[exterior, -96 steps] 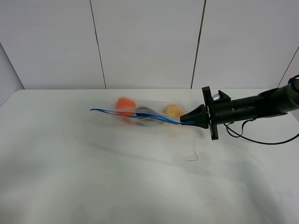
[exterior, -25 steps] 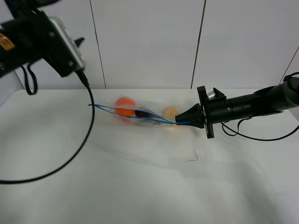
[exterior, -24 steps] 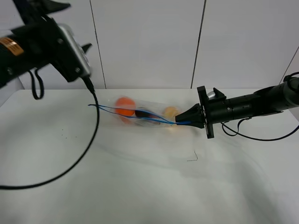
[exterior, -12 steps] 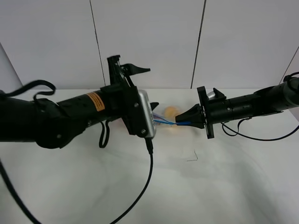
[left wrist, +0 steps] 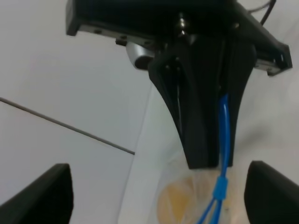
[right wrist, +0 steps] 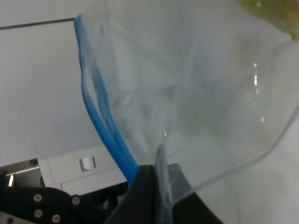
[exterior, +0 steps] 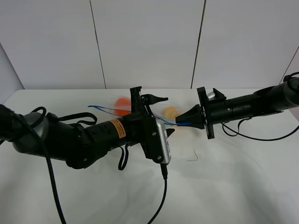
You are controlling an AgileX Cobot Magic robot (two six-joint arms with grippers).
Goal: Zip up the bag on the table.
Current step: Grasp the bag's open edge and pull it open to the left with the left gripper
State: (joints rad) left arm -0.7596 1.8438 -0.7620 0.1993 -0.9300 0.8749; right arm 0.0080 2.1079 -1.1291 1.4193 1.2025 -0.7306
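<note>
Bag (exterior: 171, 112) corner clamped in right end effector (right wrist: 160, 186); wrist views confirm

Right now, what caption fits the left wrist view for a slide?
Open left gripper faces the right gripper, which pinches the bag by its zip.

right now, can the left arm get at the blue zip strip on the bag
Probably yes. The left gripper is open with the zip strip running between its fingers. The right gripper pinches the strip's end just ahead, so room is tight.
</note>
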